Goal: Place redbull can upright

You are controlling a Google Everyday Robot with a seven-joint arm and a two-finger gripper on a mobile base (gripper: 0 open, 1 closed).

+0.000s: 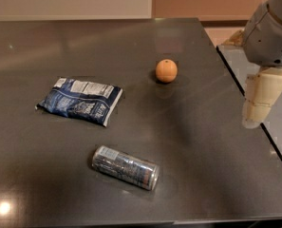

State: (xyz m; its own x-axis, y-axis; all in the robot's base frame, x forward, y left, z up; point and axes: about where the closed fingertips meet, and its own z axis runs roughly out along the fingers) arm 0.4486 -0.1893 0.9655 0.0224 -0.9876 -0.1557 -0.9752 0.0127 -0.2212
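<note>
The redbull can (125,167) lies on its side on the dark table (202,141), near the front edge, its silver ends pointing left and right. My gripper (260,98) hangs at the right edge of the view, over the table's right edge. It is well to the right of the can and higher than it, and it holds nothing that I can see.
A flat blue-and-white snack bag (79,100) lies left of centre, behind the can. An orange (166,71) sits further back, towards the right. A second surface (278,127) adjoins the table on the right, under my arm.
</note>
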